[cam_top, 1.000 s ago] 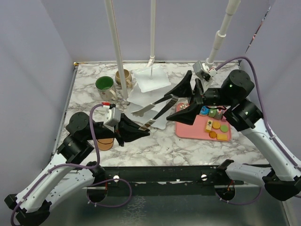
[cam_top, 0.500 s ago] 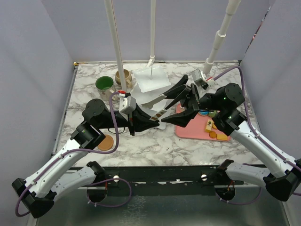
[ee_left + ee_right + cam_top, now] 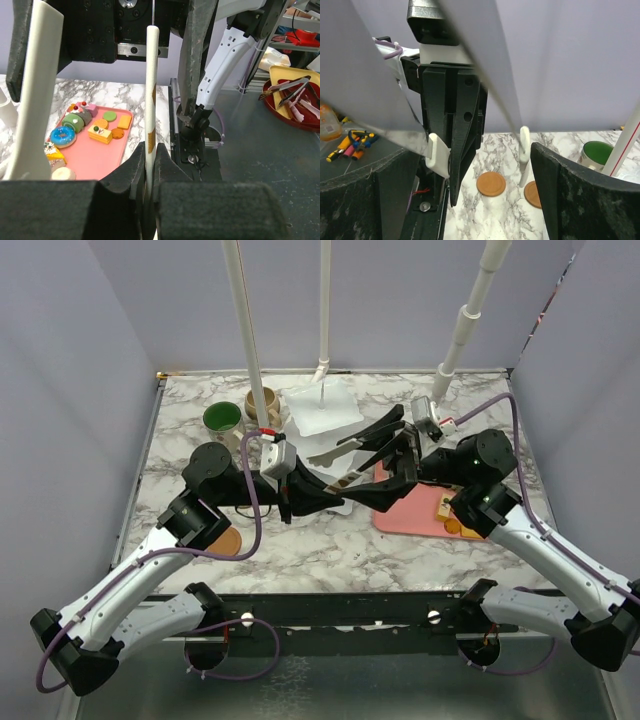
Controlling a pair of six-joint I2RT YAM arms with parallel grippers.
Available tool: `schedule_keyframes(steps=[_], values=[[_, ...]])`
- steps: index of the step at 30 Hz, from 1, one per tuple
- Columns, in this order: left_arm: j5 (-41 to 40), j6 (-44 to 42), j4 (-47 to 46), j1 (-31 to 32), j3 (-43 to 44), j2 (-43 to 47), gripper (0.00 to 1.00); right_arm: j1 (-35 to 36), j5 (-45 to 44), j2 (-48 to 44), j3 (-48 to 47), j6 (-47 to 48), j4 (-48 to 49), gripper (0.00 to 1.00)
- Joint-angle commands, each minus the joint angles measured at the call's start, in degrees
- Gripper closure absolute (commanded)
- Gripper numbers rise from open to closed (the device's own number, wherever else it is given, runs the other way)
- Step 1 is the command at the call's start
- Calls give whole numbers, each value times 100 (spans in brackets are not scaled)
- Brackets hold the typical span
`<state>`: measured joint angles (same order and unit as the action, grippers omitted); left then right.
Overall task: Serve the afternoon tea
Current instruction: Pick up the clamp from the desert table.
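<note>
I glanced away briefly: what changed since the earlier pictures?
The left gripper, shut on the white tongs, carried them rightward; the open right gripper swung left, its fingers now flanking the tongs. The green-lined mug, beige mug, coaster and pink tray of pastries stayed put.

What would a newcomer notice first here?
The two arms meeting mid-table: the left gripper is shut on one leg of white tongs, with the right gripper open around them. To their right sits a pink tray of bright toy pastries; a green-lined mug stands at the back left.
</note>
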<state>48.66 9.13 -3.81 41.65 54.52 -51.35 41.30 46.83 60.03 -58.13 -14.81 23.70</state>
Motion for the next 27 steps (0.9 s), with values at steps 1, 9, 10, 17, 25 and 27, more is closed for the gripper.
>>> schedule_keyframes(steps=[1,9,10,17,25,27], values=[[251,-70,-225,-2,217,29,100,31,-373,-251,208,189,340,8],[487,-33,-225,-3,225,-6,100,33,-748,-204,579,-118,1236,17],[571,6,-225,1,233,-23,100,28,-753,-169,612,-153,1357,17],[828,131,-221,-5,269,-52,100,29,-840,37,513,-41,1559,14],[733,81,-183,-7,289,-26,100,28,-654,62,350,20,1188,27],[710,43,-148,-2,280,-32,100,28,-782,-11,459,-38,1190,33]])
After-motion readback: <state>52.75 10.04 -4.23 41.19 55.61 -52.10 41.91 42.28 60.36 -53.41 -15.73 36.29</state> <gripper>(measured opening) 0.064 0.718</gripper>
